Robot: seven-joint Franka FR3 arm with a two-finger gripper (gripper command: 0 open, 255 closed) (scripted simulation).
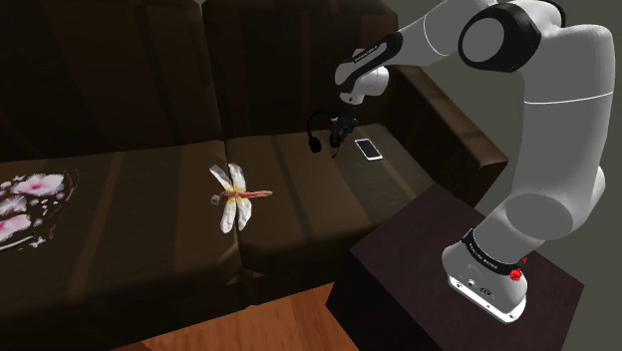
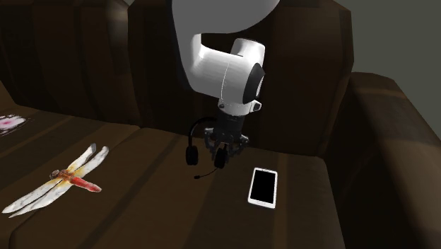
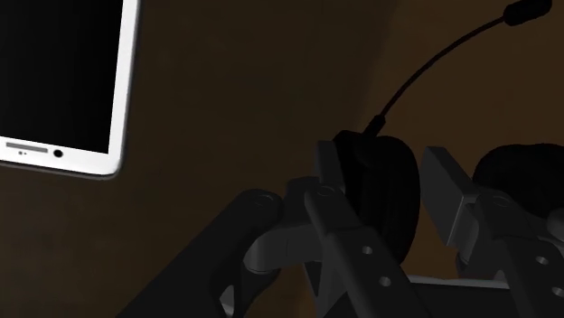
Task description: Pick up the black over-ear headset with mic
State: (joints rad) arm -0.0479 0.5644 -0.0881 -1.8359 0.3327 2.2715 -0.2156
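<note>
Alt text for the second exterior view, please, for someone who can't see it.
The arm's black gripper meets a black headset with mic, low over a dark brown sofa seat. A white phone lies face-up beside them, and a dragonfly figure toward this view's left.

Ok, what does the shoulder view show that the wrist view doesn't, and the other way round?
Shoulder view adds the pale-winged, red-bodied dragonfly figure, a pink-and-white flowered item, the white robot arm, its dark box stand and wood floor. Wrist view adds the speaker slit and small round dot on the white-framed, black-screened smartphone. Both share that phone, the black over-ear headset with mic, the dark brown sofa seat and the black hand.
</note>
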